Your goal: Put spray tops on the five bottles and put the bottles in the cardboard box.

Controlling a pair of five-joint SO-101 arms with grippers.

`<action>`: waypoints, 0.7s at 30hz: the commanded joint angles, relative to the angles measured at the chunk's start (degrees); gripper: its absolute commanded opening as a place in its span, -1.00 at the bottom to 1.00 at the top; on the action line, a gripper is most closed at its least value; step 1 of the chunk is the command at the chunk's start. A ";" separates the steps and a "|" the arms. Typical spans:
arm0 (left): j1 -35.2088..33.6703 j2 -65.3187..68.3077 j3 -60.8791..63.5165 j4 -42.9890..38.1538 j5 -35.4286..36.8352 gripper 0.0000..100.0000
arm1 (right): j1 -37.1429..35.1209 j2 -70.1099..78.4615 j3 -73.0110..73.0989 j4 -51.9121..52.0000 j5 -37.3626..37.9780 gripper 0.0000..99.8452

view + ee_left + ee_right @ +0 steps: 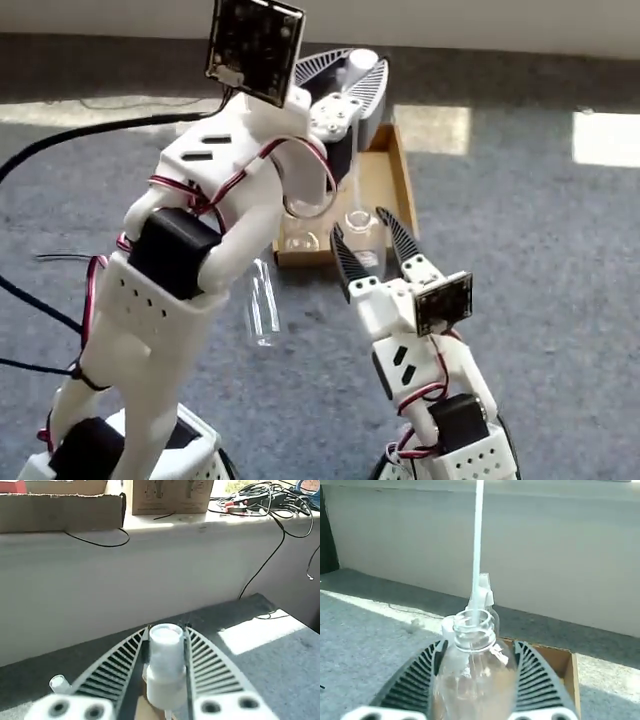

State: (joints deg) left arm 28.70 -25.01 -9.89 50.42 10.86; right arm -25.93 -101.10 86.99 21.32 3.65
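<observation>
White plastic is being pinched by the left gripper (166, 629), which is clenching the spray top (165, 675) up high so that its dip tube (478, 540) is hanging straight down. Below it, the right gripper (479, 647) is grasping a clear bottle (472, 685) upright, presenting the open neck where the tube is arriving. Just behind, the cardboard box (395, 180) is sitting on grey carpet (520, 260), and another bottle (262, 300) is lying beside it.

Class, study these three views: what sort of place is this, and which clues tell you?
Probably an informal lab or hobby room: grey carpet, a white wall, and a ledge holding cardboard boxes and tangled cables.
</observation>
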 commanded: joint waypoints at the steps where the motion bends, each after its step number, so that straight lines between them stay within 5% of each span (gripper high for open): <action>1: -0.31 -0.48 1.45 -1.41 -0.18 -0.99 | -0.40 -0.84 -0.92 0.92 0.53 -0.97; 12: 3.91 -0.57 4.26 4.31 -0.26 -0.97 | 1.10 -0.75 -0.92 1.01 0.44 -0.97; 21: 4.00 -5.23 8.13 10.46 -0.35 -0.59 | 3.91 -0.75 -1.01 1.01 -1.85 -0.97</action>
State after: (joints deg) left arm 31.43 -26.15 -3.03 60.70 10.86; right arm -23.03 -101.10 86.99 22.20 2.59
